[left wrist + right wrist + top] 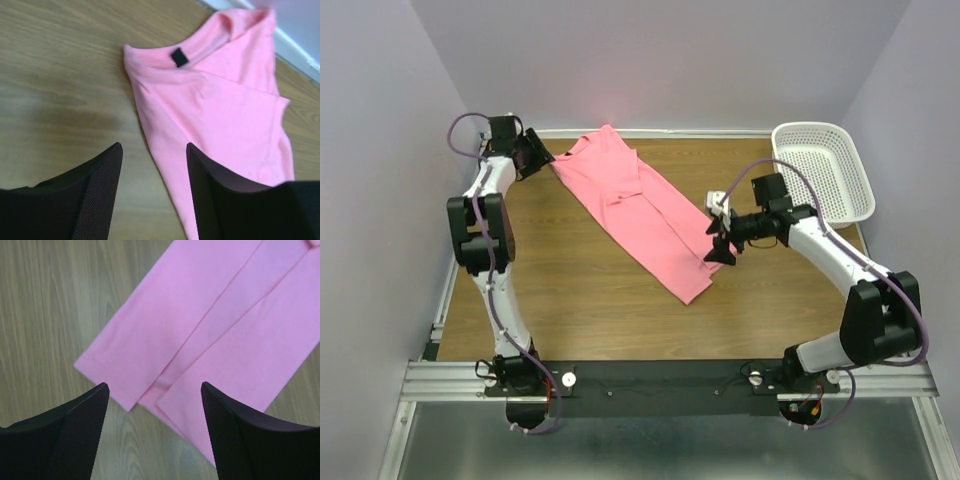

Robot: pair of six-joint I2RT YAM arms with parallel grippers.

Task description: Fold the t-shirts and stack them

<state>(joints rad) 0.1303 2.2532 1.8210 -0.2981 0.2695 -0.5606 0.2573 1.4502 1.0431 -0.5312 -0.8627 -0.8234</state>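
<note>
Lying folded into a long strip on the table [590,300], the t-shirt [638,212] stretches between both grippers. Its collar end, with the dark label [180,56], sits just ahead of the left gripper [544,157], whose fingers are spread and empty. The hem lies under the right gripper [719,246], likewise spread. A basket [810,128] stands behind that gripper.

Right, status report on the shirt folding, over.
T-shirt folded lengthwise, lying flat. Left gripper open at its neck end, right gripper open at its bottom. Basket aside, far right.
</note>
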